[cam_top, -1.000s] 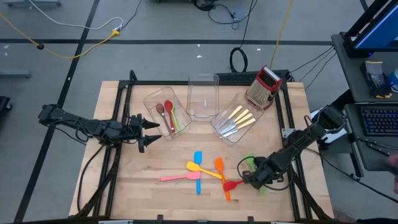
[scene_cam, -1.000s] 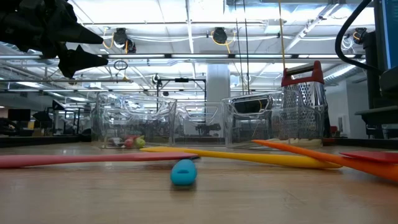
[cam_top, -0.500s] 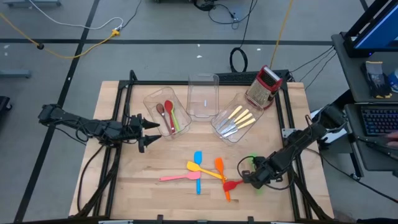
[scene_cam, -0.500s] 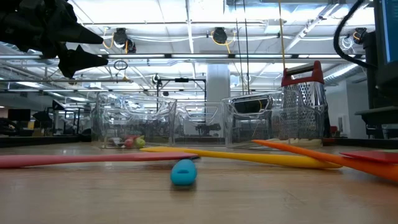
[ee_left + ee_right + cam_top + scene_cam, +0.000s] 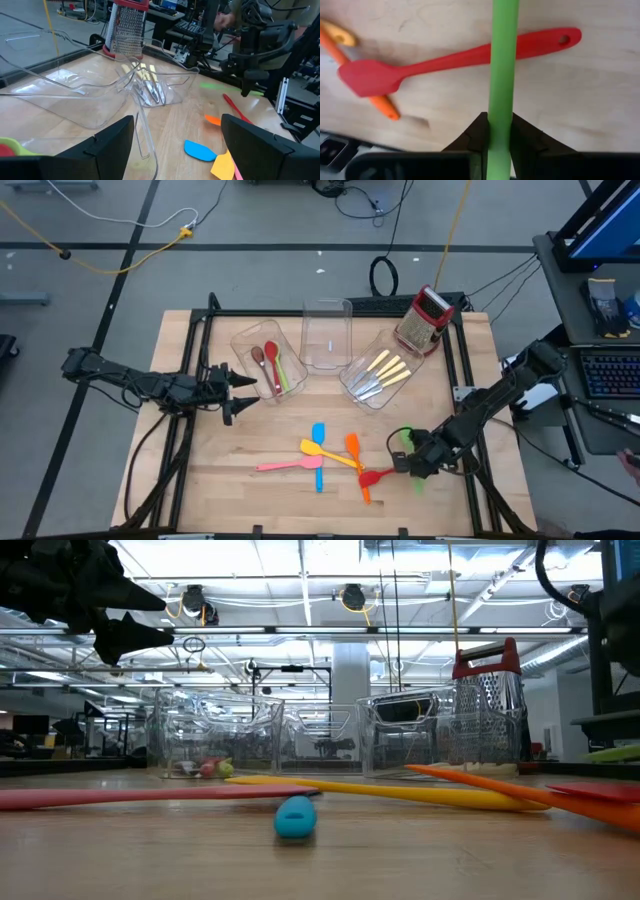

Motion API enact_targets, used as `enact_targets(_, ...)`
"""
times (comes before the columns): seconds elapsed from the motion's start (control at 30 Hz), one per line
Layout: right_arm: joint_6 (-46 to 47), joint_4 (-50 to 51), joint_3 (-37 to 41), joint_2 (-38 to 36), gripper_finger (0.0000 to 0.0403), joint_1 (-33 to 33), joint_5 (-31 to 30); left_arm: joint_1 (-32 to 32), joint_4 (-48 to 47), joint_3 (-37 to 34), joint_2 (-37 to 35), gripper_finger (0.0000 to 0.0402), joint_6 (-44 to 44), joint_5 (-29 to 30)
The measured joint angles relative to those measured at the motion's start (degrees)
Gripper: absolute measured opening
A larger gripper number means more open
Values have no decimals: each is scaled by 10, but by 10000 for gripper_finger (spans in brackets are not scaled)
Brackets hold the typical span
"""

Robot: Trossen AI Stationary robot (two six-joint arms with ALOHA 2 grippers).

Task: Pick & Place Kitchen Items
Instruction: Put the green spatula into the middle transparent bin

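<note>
The right gripper (image 5: 415, 463) at the table's four o'clock is clamped on the green spatula (image 5: 503, 65), above the red spatula (image 5: 445, 60). Lift straight, keeping the handle level, then carry toward the empty middle bin (image 5: 327, 335) at twelve. The left gripper (image 5: 243, 393) waits with fingers apart at nine.

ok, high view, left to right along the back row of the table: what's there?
Bin holding the spoons → empty clear bin → bin holding the cutlery → box grater.
</note>
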State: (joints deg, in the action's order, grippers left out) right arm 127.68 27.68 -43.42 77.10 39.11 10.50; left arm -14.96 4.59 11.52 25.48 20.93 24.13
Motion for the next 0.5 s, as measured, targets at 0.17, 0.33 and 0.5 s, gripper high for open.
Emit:
enact_targets(0.17,0,0,0,-33,43,0,0,0,0,0,0,306,1,0)
enact_targets(0.33,-11,-9,0,-61,43,0,-19,0,0,0,0,306,2,0)
enact_targets(0.5,-24,-63,0,-75,43,-1,-76,0,0,0,0,306,3,0)
